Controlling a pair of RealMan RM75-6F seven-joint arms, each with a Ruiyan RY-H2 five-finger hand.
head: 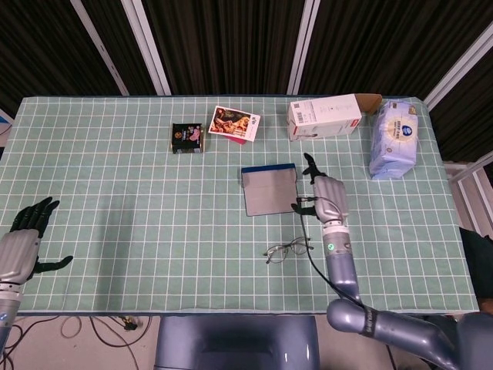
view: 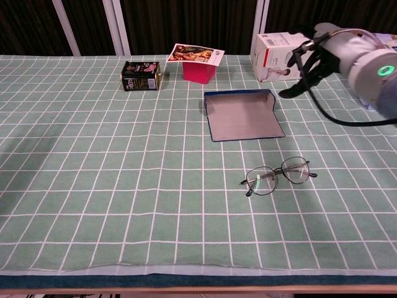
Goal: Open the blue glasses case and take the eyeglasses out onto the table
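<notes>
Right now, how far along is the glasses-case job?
Looks done: the blue glasses case lies flat and open on the table, and the eyeglasses sit on the cloth in front of it, apart from it. In hand: nothing; the right hand is beside the case with fingers spread, the left hand is at the table's near left edge. Nothing visibly left.
</notes>
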